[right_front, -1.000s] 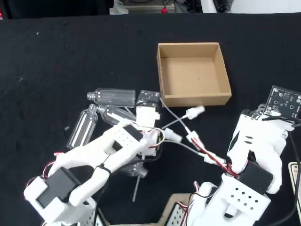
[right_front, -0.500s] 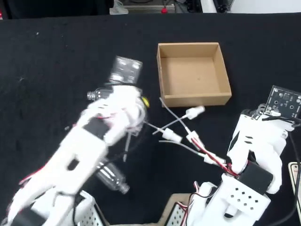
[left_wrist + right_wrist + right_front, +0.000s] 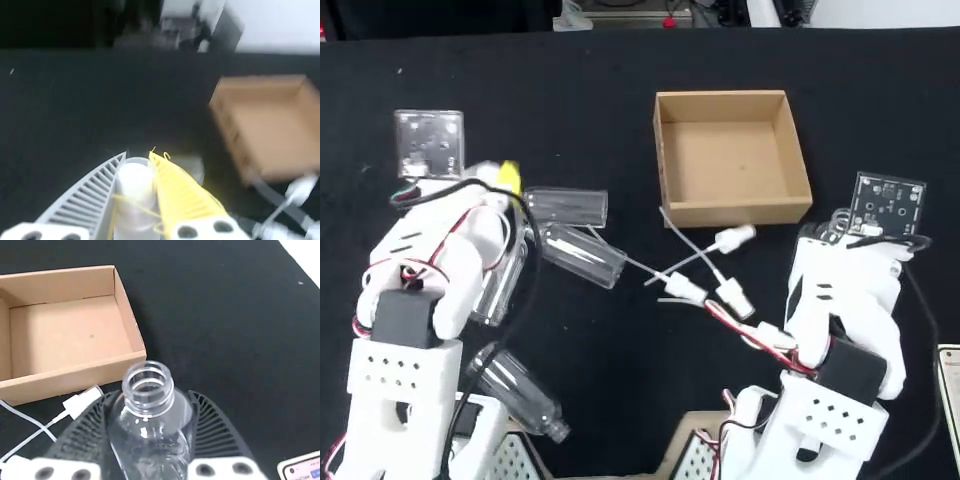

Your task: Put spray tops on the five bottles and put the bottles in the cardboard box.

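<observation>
My left gripper (image 3: 137, 158) is shut on a white spray top (image 3: 134, 184); in the high view it (image 3: 505, 181) hangs over the table's left side. My right gripper (image 3: 148, 406) is shut on a clear bottle (image 3: 148, 390), held upright with its neck open, near the cardboard box (image 3: 60, 335). The empty box (image 3: 730, 155) sits at the back centre. Three capless bottles (image 3: 570, 205) (image 3: 582, 255) (image 3: 498, 285) lie left of centre, and another (image 3: 520, 390) lies near the front edge. Several spray tops with tubes (image 3: 735, 238) (image 3: 682, 290) (image 3: 732, 297) lie in front of the box.
A phone (image 3: 950, 365) lies at the right edge of the black table (image 3: 620, 80). The left arm's body (image 3: 420, 290) covers part of one bottle. Clutter stands beyond the table's far edge.
The left arm has swung from the table's centre to the left and risen, taking a spray top with it. A bottle rolled toward the front edge. The right arm shifted slightly left.
</observation>
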Tool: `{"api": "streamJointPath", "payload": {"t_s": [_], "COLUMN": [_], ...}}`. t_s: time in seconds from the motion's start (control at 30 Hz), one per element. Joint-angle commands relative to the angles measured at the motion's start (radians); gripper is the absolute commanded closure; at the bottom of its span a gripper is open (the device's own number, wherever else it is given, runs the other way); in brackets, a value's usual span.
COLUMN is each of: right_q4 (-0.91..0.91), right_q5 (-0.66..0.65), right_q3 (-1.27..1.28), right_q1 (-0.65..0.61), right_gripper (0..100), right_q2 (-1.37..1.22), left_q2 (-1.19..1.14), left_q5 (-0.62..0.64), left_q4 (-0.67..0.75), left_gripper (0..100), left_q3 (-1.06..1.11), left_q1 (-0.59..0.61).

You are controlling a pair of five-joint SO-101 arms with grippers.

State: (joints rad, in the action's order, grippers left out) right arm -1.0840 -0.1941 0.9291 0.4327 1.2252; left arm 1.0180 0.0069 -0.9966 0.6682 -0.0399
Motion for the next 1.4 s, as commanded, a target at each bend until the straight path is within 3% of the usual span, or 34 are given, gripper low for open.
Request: {"api": "streamJointPath", "payload": {"t_s": [0.0,0.17,0.33,0.43,0.6,0.93,1.17,1.37], "right_q4": [-0.009,-0.011,-0.011,-0.009,0.021,0.35,0.591,0.651], "right_q5": [0.0,0.0,0.0,0.0,0.011,0.135,0.135,0.137], "right_q3": [-0.004,-0.004,-0.004,-0.004,-0.012,0.091,0.254,0.332], "right_q1": [-0.017,-0.017,-0.018,-0.094,-0.35,-0.753,-0.858,-0.858], "right_gripper": [94.6,94.6,94.6,94.6,94.7,94.8,94.9,94.9], "right_q2": [0.022,0.022,0.022,0.022,0.022,0.021,0.022,0.031], "left_q2": [0.02,0.018,0.018,0.023,0.031,0.032,0.032,0.032], "left_q5": [-0.118,-0.189,-0.204,-0.184,-0.04,0.066,0.064,0.058], "left_q4": [-0.133,-0.318,-0.342,-0.255,-0.025,0.305,0.598,0.657], "left_gripper": [97,97,97,97,97,97,97,97], "left_q3": [-0.087,-0.125,-0.154,-0.191,-0.203,-0.205,-0.205,-0.248], "left_q1": [0.015,0.001,-0.05,-0.077,-0.093,-0.093,-0.139,-0.311]}}
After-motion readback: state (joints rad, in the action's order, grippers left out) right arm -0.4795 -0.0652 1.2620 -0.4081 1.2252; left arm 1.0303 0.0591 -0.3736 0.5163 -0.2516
